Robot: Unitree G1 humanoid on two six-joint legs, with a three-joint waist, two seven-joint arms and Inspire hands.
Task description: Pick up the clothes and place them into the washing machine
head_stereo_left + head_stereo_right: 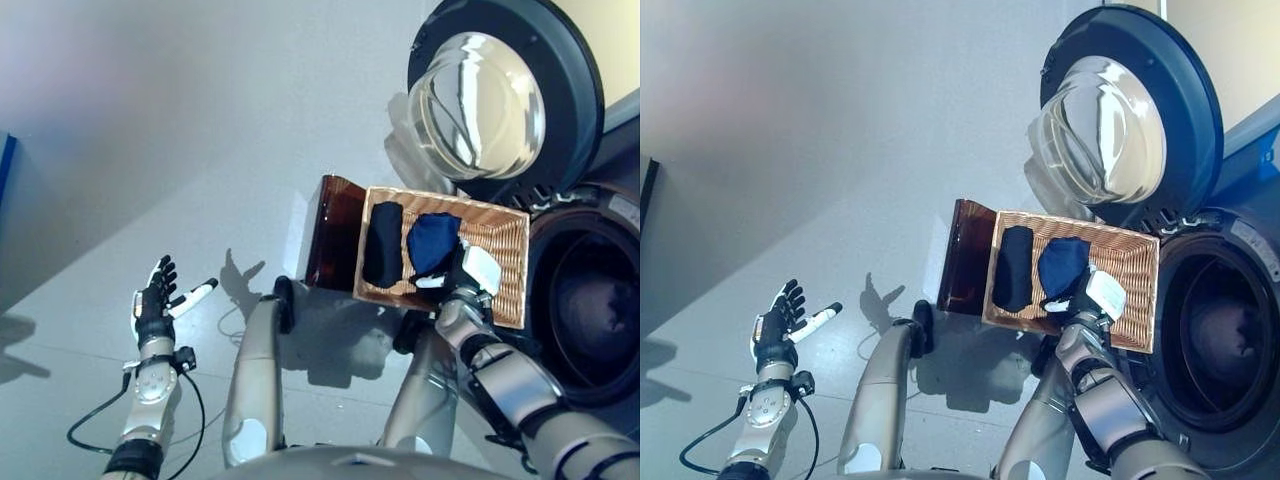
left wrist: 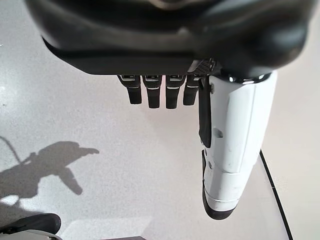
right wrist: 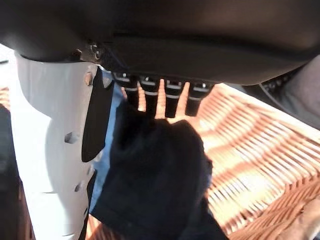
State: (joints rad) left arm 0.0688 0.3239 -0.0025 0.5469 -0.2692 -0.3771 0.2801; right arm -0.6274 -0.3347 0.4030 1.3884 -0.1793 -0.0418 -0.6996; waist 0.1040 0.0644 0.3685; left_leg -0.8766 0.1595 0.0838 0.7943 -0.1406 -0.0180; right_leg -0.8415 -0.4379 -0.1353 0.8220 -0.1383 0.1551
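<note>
1. The right hand [image 1: 462, 272] is down in the wicker basket [image 1: 500, 250], its fingers [image 3: 165, 97] and white-covered thumb open over the blue cloth [image 1: 433, 243]
2. In the right wrist view the cloth [image 3: 155, 170] lies between thumb and fingers, with basket weave showing past it
3. A black cloth [image 1: 382, 244] lies in the basket just beside the blue one, on the side away from the washer
4. The washer drum [image 1: 1210, 335] gapes just beyond the right hand, and its door [image 1: 490, 100] is swung wide
5. The left hand [image 1: 155, 300] hangs over bare floor, well apart from the basket, fingers straight and holding nothing
</note>
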